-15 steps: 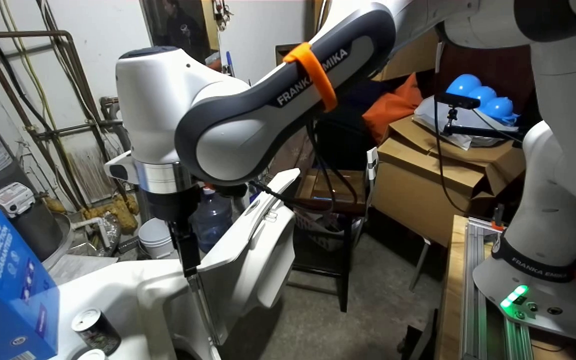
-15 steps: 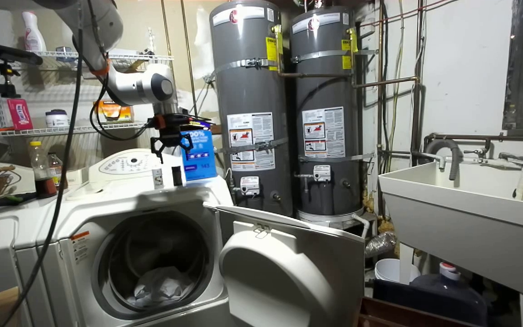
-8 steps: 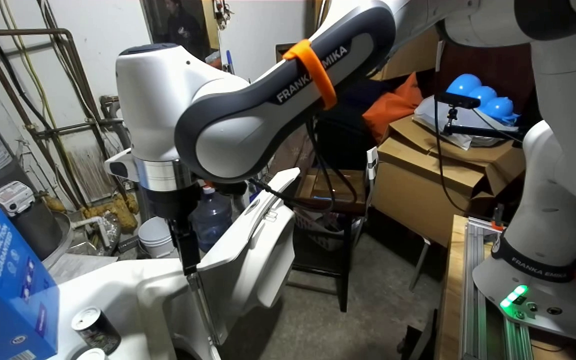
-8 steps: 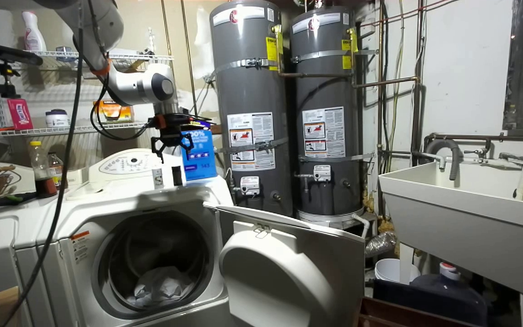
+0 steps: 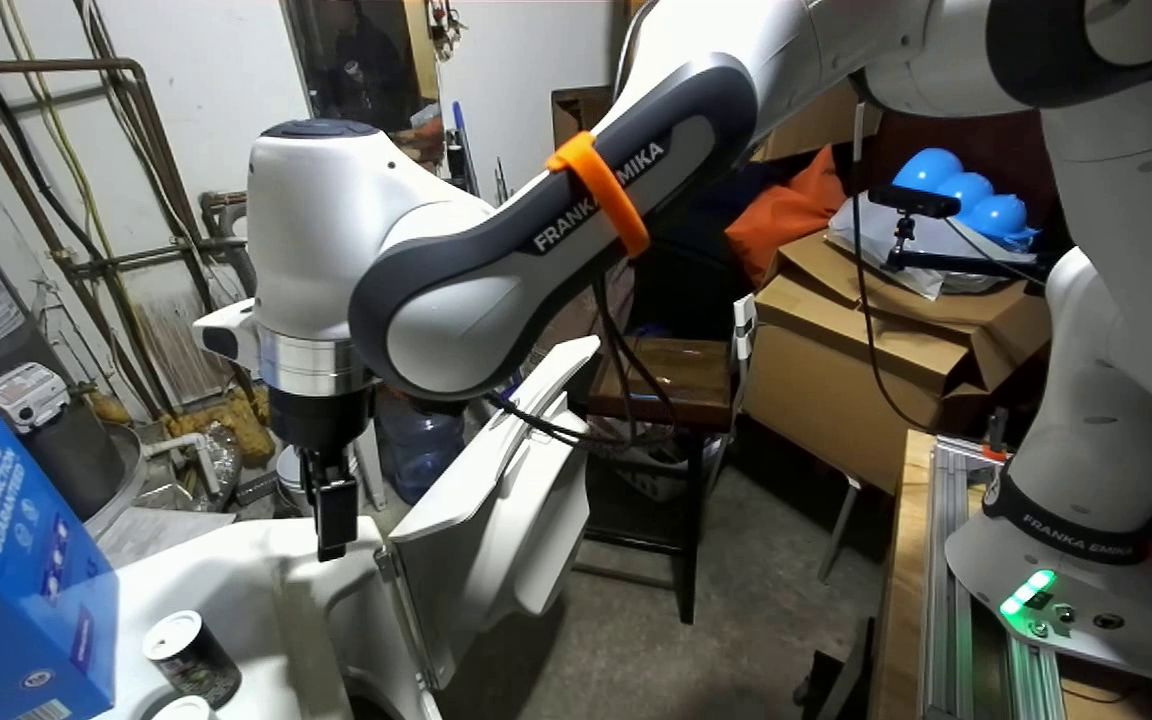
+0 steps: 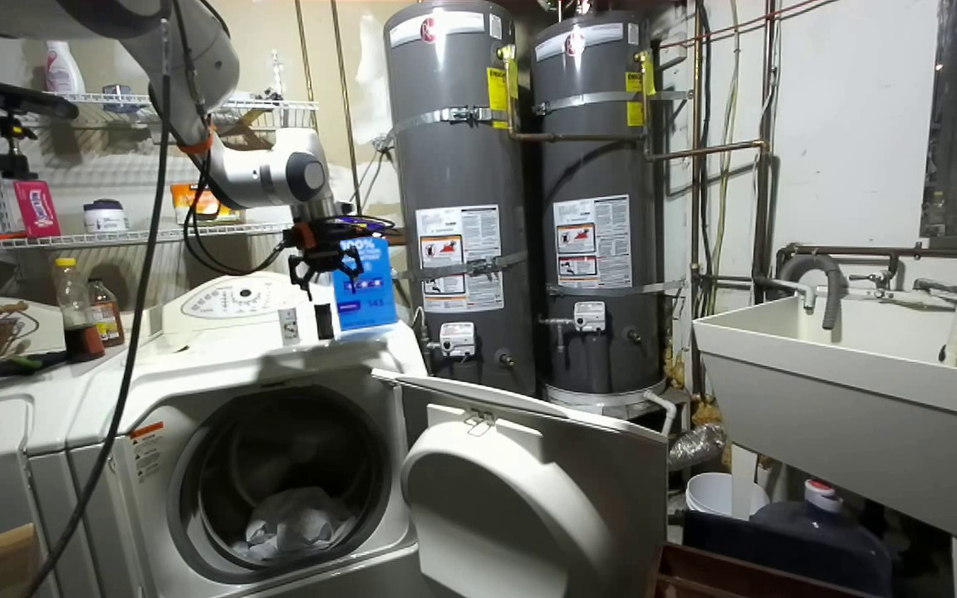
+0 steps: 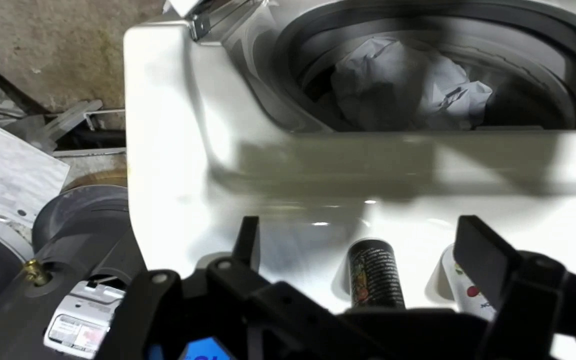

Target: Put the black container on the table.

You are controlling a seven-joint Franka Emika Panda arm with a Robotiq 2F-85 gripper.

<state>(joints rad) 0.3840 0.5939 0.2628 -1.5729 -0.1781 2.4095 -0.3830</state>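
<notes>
A white robot arm (image 5: 481, 300), an orange band (image 5: 601, 190) circling it, is stretching over a washer (image 5: 236, 570), its hand (image 7: 360, 235) hanging above the top with both fingers (image 7: 485, 260) spread wide. The black can (image 5: 194, 662) is standing upright on the washer's top, apart from the hand and appearing between the fingers in the wrist view. A white can (image 6: 288, 326) is standing near it, partly hidden behind a finger in that same view, while a blue box (image 5: 26, 580) is sitting near the pair. The stool (image 5: 691, 365), a square brown top on thin black legs, is standing well apart from the black can, past the washer's swung-out door (image 5: 526, 500). A cardboard box (image 5: 836, 360) is sitting beside the stool, with blue balls (image 5: 966, 190) showing above it behind a small camera (image 5: 916, 203). A crumpled white bundle (image 7: 378, 95) is lying inside the washer. In an exterior view, two gray tanks (image 6: 458, 166) are rising beyond the washer, and a white sink (image 6: 852, 390) is standing at far right, with a bucket (image 6: 719, 494) and a jug (image 6: 819, 531) resting beneath it. At left, two bottles (image 6: 71, 286) are standing below a wire shelf (image 6: 71, 241) bearing a pink box (image 6: 36, 209).
</notes>
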